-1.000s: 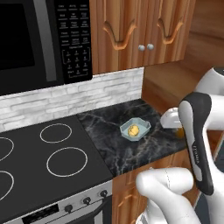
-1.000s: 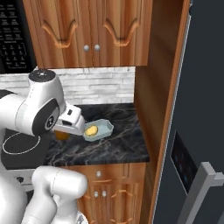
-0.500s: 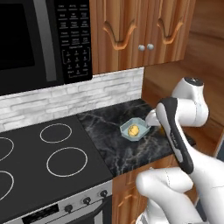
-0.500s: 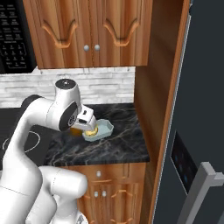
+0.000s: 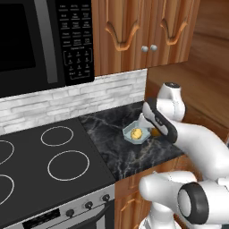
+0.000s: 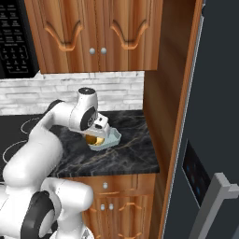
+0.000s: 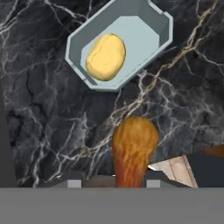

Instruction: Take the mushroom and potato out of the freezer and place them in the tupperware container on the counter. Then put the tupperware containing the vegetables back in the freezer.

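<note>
The pale blue-grey tupperware container (image 7: pixel 75 49) lies on the black marble counter (image 7: pixel 52 113) with the yellow potato (image 7: pixel 105 57) inside it. My gripper (image 7: pixel 113 181) is shut on the orange-brown mushroom (image 7: pixel 133 146), held just above the counter and short of the container's rim. In the left base view the gripper (image 5: pixel 152 129) hangs at the right side of the container (image 5: pixel 127 132), where the potato (image 5: pixel 136 133) shows. In the right base view the hand (image 6: pixel 99 135) covers the container's (image 6: pixel 113 138) left part. The dark freezer (image 6: pixel 219 93) stands at right.
A black stovetop (image 5: pixel 53 165) with ring burners lies left of the counter, with a microwave (image 5: pixel 40 40) above it. Wooden wall cabinets (image 6: pixel 93 32) hang overhead. A wooden side panel (image 6: pixel 168 116) separates counter and freezer. The freezer's grey bar handle (image 6: pixel 217 200) sticks out low right.
The arm has swung in from the counter's right side toward the container, carrying the mushroom with it. The container and potato have stayed put.
</note>
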Tool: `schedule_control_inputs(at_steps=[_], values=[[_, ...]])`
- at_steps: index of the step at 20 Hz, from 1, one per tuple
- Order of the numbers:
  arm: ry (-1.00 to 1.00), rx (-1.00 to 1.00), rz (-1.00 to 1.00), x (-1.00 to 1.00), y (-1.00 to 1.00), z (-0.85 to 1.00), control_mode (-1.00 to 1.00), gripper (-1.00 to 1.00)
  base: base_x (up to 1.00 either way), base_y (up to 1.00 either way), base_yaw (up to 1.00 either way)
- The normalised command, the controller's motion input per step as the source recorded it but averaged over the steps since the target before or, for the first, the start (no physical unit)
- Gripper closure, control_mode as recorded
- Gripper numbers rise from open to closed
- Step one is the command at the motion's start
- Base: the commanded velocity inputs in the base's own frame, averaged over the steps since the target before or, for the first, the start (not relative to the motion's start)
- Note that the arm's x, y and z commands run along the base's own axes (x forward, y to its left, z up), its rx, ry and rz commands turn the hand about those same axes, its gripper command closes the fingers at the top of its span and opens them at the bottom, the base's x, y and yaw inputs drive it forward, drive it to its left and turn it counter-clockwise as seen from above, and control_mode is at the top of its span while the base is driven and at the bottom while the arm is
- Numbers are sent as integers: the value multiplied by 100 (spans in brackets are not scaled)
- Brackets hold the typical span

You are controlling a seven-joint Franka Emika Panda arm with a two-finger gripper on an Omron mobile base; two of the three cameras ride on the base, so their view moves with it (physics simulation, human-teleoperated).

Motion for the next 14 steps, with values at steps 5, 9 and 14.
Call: schedule_control_inputs(at_steps=[5,9,14], values=[[10,0,0,97,0,-20,-100,100,0,0,0],[0,0,-3,74,0,-27,-100,100,0,0,0],[0,0,-4,50,0,-52,-100,100,0,0,0]])
